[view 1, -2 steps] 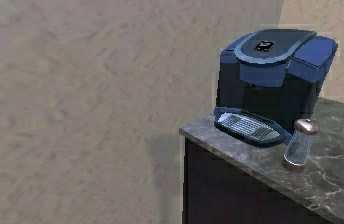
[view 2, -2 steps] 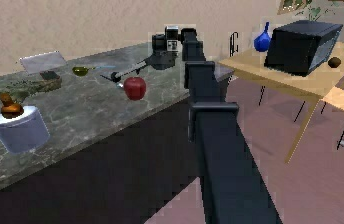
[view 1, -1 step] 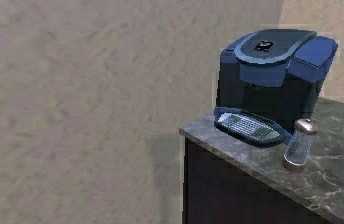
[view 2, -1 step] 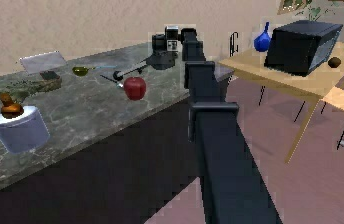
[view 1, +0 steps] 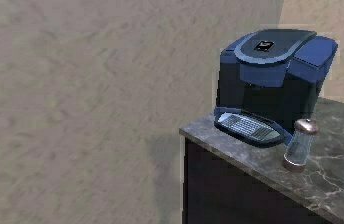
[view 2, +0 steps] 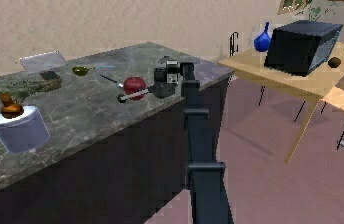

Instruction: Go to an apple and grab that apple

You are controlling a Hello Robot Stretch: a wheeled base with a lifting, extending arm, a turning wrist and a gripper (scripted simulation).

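Observation:
A red apple (view 2: 133,86) lies on the dark marble counter (view 2: 90,135) in the arm side view, near its far end. The arm's dark bar (view 2: 202,150) rises from the bottom edge toward the counter. The gripper (view 2: 151,87) has its dark body just right of the apple, and its thin fingers point toward the fruit. Whether the fingers touch the apple cannot be told. Since the apple rests on the counter at the gripper's far end, I cannot tell whether the gripper holds anything.
The counter also bears a white pot (view 2: 18,130), a green item (view 2: 80,70) and a utensil (view 2: 110,78). Right of it a wooden table (view 2: 280,82) carries a black box (view 2: 300,45) and a blue vase (view 2: 263,40). Ahead stand a blue coffee machine (view 1: 270,80) and a shaker (view 1: 302,142).

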